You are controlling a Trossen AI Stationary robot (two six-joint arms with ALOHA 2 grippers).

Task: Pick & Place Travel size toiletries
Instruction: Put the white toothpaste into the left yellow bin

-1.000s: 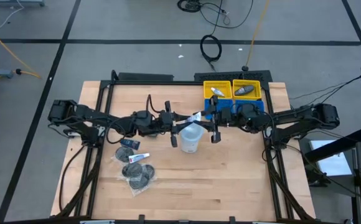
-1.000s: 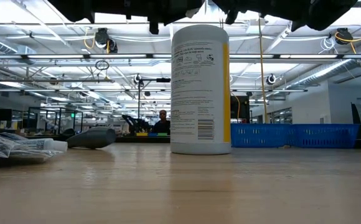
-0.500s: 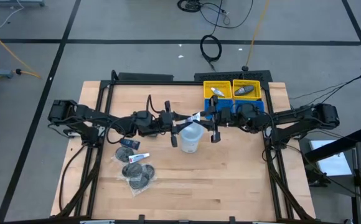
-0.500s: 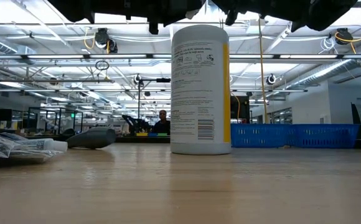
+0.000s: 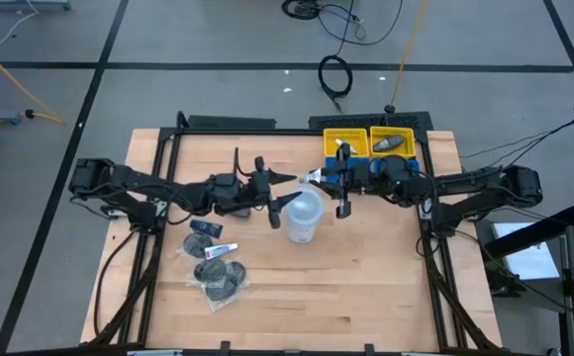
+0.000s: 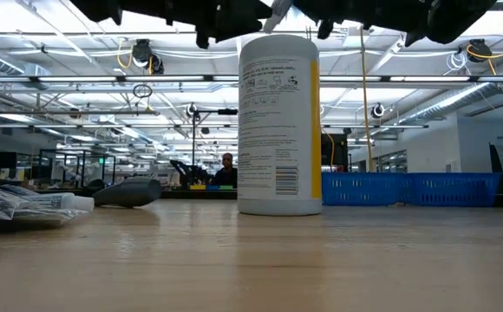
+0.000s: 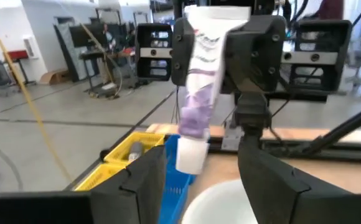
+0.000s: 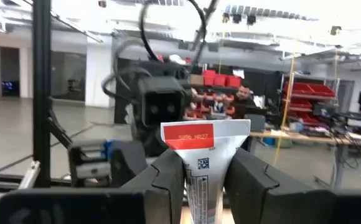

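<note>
A white travel tube (image 5: 313, 178) with purple print and a white cap is held above the table beside the tall white tub (image 5: 304, 218). My right gripper (image 5: 338, 182) is shut on it. My left gripper (image 5: 268, 192) hovers just left of the tub, open, and holds nothing. In the left wrist view the tube (image 7: 199, 87) hangs cap-down ahead of my open left fingers (image 7: 144, 180). More toiletries lie on the table's left: a small tube (image 5: 219, 250), wrapped dark discs (image 5: 218, 279) and a dark mini bottle (image 6: 130, 191). My right gripper pinches the tube between its two fingers (image 8: 167, 177) on its narrow side edges, near the crimped end. That end (image 8: 205, 135), with its red band, sticks out past the fingertips. The tube is lifted clear and its capped end (image 7: 190, 155) hangs below the hold.
The white tub (image 6: 277, 126) stands upright mid-table, right under both grippers. Two yellow bins (image 5: 347, 144) (image 5: 392, 141) at the far edge hold small items, with blue bins (image 5: 364, 174) in front of them. The wooden table (image 5: 366, 287) shows bare wood on its near right.
My left gripper has opened wider. The tube stays in my right gripper, which has shifted slightly toward the far edge and the bins.
</note>
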